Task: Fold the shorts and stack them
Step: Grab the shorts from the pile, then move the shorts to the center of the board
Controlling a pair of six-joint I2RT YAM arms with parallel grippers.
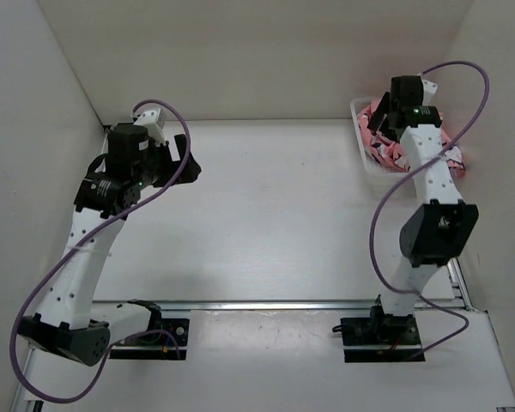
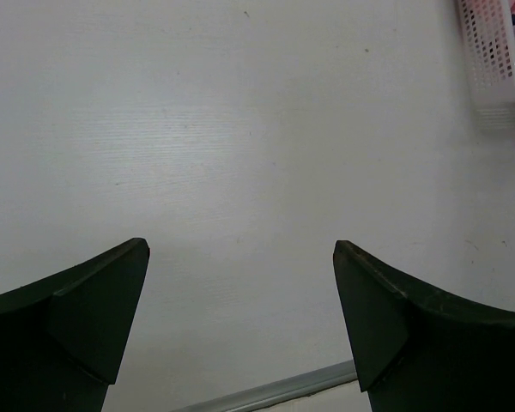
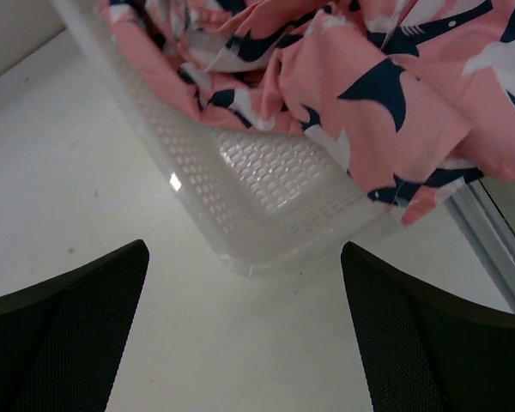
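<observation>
- The shorts (image 3: 386, 77) lie crumpled in a loose heap inside the white mesh basket (image 3: 266, 180). The basket sits at the far right corner of the surface (image 1: 275, 215).
- Part of the pink cloth spills over the basket's rim on the side toward the right wall.
- The right end effector (image 3: 245, 257) hovers at the basket, its fingers spread wide apart with nothing between them.
- In the right wrist view the shorts lie ahead of the fingertips and clear of them. A bare corner of the basket's mesh wall shows between the cloth and the fingers.
- The left end effector (image 2: 240, 249) hangs over the bare surface on the left side, well apart from the basket. Its fingers are also spread wide and hold nothing.
- In the left wrist view only an edge of the basket shows at the upper right, with a sliver of pink cloth inside it.
</observation>
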